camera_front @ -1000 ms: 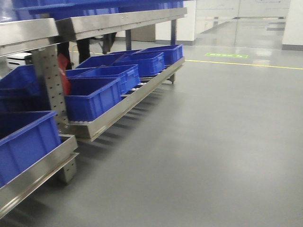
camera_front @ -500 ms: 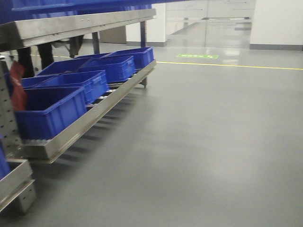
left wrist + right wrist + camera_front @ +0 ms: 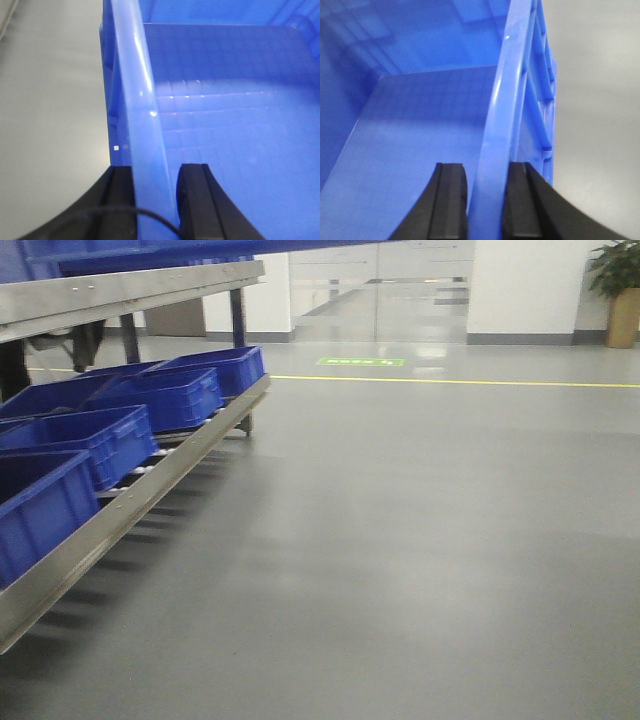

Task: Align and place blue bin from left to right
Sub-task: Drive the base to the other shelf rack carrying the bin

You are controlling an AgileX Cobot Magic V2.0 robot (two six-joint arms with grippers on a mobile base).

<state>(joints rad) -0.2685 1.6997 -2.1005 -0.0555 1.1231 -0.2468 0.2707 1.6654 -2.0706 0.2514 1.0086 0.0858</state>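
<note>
You hold the blue bin (image 3: 225, 100) over the grey floor (image 3: 420, 540), with your left tool (image 3: 156, 175) and right tool (image 3: 485, 172) each clamped on an opposite rim wall. The rack (image 3: 180, 465) with its row of bins (image 3: 165, 400) lies ahead to the left. A jolt or uneven pull could slip a thin rim free, tilting the bin.

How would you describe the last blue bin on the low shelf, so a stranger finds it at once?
On the left of the front view stands a steel rack; follow its low shelf away from the camera. The blue bin sits at the far end, beside the rack's leg. Alone among its neighbours, it lies nearest the yellow floor line.
</note>
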